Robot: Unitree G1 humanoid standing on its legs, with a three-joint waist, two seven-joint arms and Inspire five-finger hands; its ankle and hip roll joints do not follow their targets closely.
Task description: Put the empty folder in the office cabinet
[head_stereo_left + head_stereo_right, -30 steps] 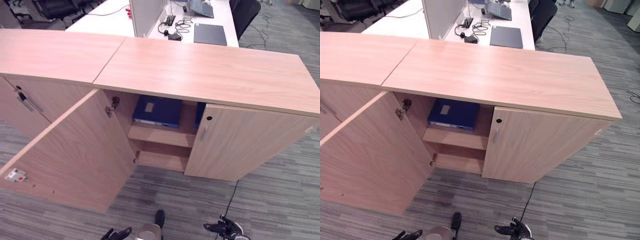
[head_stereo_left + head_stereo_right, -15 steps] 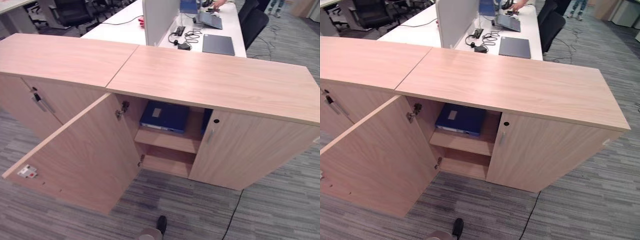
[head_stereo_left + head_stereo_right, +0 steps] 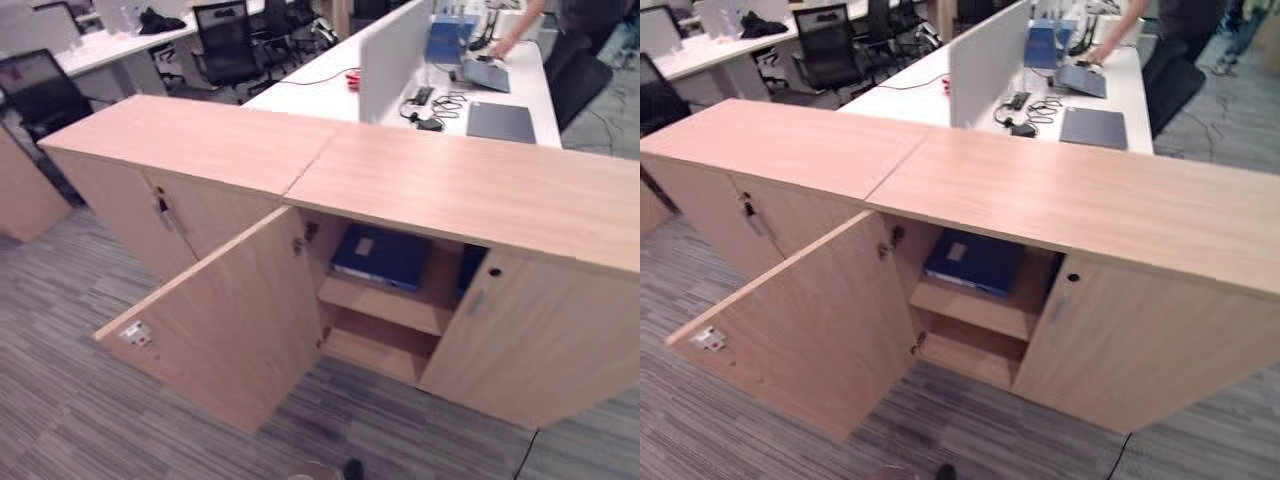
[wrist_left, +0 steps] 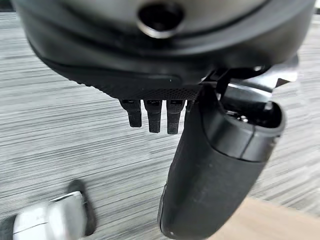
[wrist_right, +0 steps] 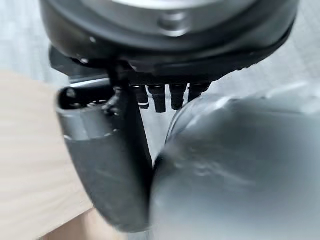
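The left hand (image 4: 210,170) hangs over the grey striped carpet (image 4: 60,125), its fingers (image 4: 152,117) straight and relaxed beside the thumb, holding nothing. The right hand (image 5: 107,165) shows in its own wrist view with short straight fingers (image 5: 165,97) past the thumb, loose and empty, a pale wooden surface beside it.

Ahead stands the office cabinet (image 3: 470,195), a low unit in light wood with a long flat top. Its left door (image 3: 230,320) is swung wide open toward the robot, while the right door (image 3: 535,335) is closed. On the upper shelf (image 3: 385,300) inside lies the blue folder (image 3: 382,255), flat, with a pale label on its cover. The lower compartment beneath the shelf appears bare. Behind the cabinet a white table (image 3: 940,95) carries a divider panel (image 3: 985,55), a dark laptop (image 3: 1093,127) and tangled cables. A person's arm (image 3: 1120,25) reaches onto it. Black office chairs (image 3: 225,45) stand at the far left.
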